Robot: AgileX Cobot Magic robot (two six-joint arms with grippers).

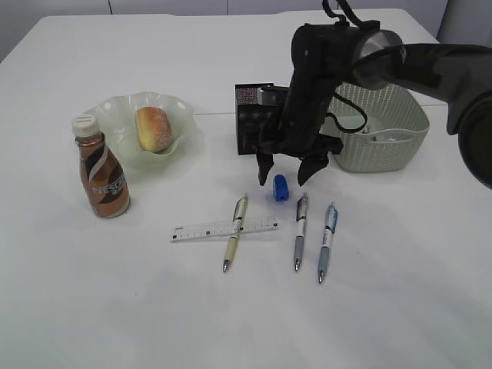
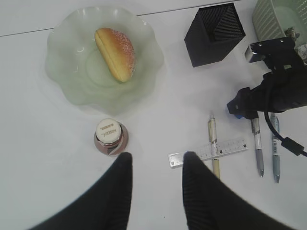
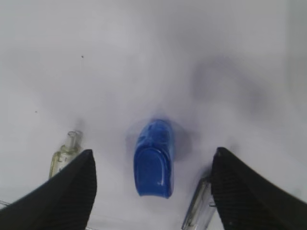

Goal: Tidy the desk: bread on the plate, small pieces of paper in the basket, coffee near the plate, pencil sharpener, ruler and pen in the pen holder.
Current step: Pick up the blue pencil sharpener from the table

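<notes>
My right gripper (image 1: 290, 172) hangs with its fingers spread wide, and the blue pencil sharpener (image 3: 154, 164) lies on the white table (image 1: 369, 307) straight below the gap, touched by neither finger. It looks like a small, hard plastic shell, rounded and glossy, so I judge it light but slippery; I would close on its two long flat sides, low down, so it cannot squirt out from the ribbed black pads (image 3: 72, 191). Just beside it lie the tips of two pens (image 3: 197, 211), close enough that a careless squeeze could catch one.

Further out, three pens and a clear ruler (image 1: 224, 228) lie in a row toward the front, one pen (image 1: 234, 244) crossing the ruler. Behind my gripper stands the black mesh pen holder (image 2: 214, 32), square and stiff, next to the woven pale basket (image 1: 400, 146). To the left the bread (image 1: 154, 128) already sits in the frilled glass plate (image 1: 115, 115), with the brown coffee bottle (image 1: 102, 177) near it. My left gripper (image 2: 155, 165) hovers high, open as well, holding nothing
</notes>
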